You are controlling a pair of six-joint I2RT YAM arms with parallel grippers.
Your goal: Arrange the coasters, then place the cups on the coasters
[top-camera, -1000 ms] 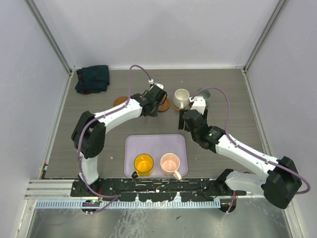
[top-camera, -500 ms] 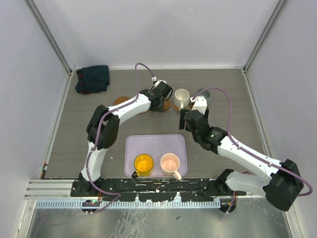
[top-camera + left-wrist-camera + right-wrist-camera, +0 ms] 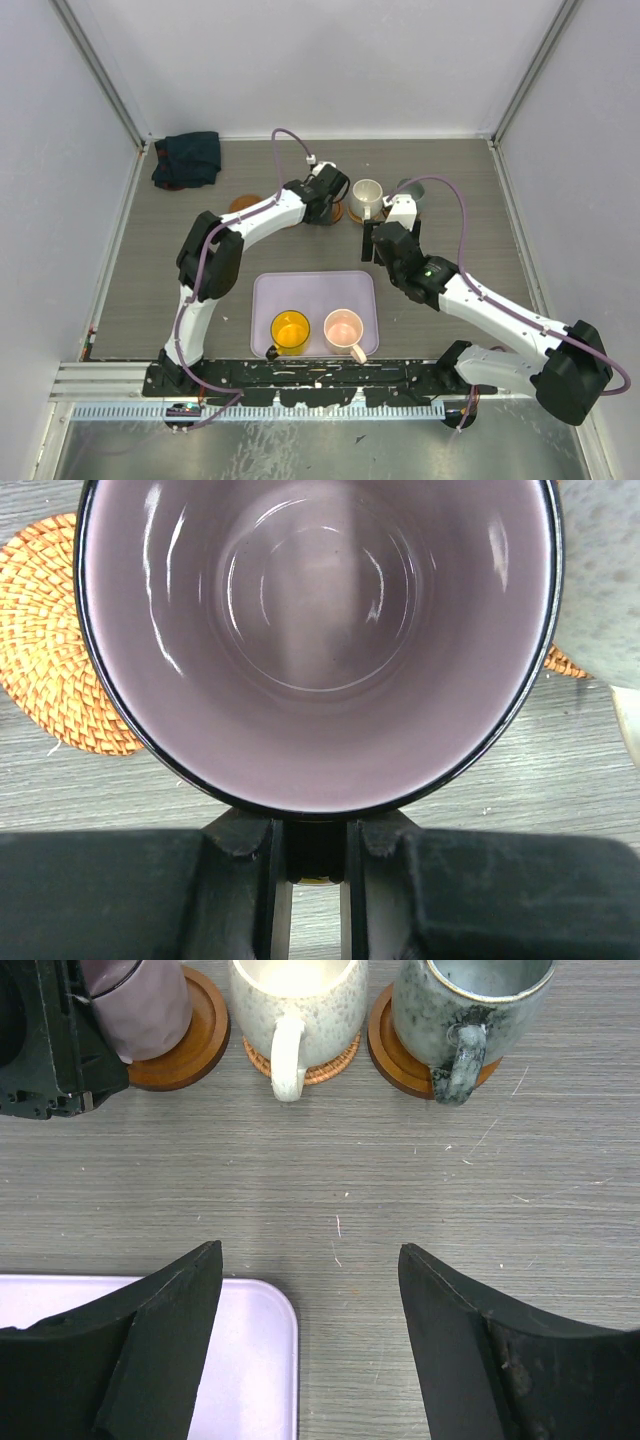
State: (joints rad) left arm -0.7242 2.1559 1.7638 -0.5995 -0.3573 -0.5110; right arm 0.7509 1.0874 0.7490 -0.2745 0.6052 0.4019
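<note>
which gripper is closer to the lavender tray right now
Right. The right gripper hovers open just past the far right corner of the lavender tray; the left gripper is farther back, shut on the purple cup.

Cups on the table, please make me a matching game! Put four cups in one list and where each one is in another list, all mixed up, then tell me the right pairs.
Cups:
1. glossy purple ceramic mug
2. cream speckled ceramic mug
3. grey-green ceramic mug
4. small yellow-orange see-through mug

Places:
A. in the lavender rectangular plastic tray
B. on the woven orange round coaster
C. gripped by the left end effector
D. on the smooth dark brown round coaster at the right end of the row

Pairs: 1-C, 2-B, 3-D, 4-A.
</note>
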